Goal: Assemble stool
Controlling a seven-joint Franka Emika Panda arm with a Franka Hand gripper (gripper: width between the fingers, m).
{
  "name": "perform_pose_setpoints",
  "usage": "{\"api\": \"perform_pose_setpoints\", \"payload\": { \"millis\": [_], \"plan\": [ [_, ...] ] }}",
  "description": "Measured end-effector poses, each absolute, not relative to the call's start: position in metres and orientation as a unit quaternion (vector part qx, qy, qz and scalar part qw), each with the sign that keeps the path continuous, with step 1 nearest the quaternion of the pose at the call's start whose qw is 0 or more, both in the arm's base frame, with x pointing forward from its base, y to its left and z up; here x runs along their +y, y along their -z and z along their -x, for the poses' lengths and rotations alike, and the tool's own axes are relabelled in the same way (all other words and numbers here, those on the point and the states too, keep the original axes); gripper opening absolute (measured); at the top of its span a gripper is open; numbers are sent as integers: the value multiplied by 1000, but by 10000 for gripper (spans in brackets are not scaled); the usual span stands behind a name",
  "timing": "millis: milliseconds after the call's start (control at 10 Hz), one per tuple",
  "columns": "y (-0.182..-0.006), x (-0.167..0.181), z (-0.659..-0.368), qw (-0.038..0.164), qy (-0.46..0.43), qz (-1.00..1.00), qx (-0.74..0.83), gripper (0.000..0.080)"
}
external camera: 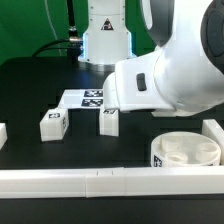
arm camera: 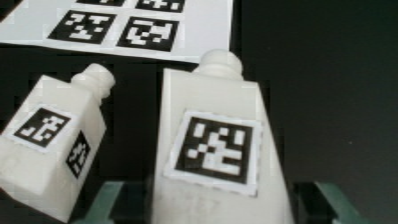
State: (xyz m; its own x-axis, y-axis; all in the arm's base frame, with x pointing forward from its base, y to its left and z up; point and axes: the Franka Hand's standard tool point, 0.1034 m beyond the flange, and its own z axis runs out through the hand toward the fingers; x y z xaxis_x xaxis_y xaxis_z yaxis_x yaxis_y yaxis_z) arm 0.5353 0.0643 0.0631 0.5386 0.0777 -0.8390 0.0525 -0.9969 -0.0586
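Resting on the black tabletop, a tagged stool leg lies between the fingers of the tool, which stands partly open astride it; whether the pads already press its sides cannot be told. A second leg lies just beside it, the marker board beyond, and the ribbed seat well apart. The step looks like picking up a leg. Next would come a lift and a carry to a seat socket.

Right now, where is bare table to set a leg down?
Free: the table between both legs and the front rail, and past the outer leg toward the exterior view's left. Crowded: marker board, inner leg under the arm, seat.
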Motion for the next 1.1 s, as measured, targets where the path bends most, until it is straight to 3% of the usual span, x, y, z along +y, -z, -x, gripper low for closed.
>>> {"api": "perform_pose_setpoints", "payload": {
  "millis": [100,400,900,1100],
  "plan": [
    [-64,66,-554,15,-428,903,-38,325],
    [-89,69,-569,17,-336,941,-37,325],
    [-90,70,-588,18,-153,988,-29,325],
    [-113,77,-593,20,-104,994,-30,325]
  ]
}}
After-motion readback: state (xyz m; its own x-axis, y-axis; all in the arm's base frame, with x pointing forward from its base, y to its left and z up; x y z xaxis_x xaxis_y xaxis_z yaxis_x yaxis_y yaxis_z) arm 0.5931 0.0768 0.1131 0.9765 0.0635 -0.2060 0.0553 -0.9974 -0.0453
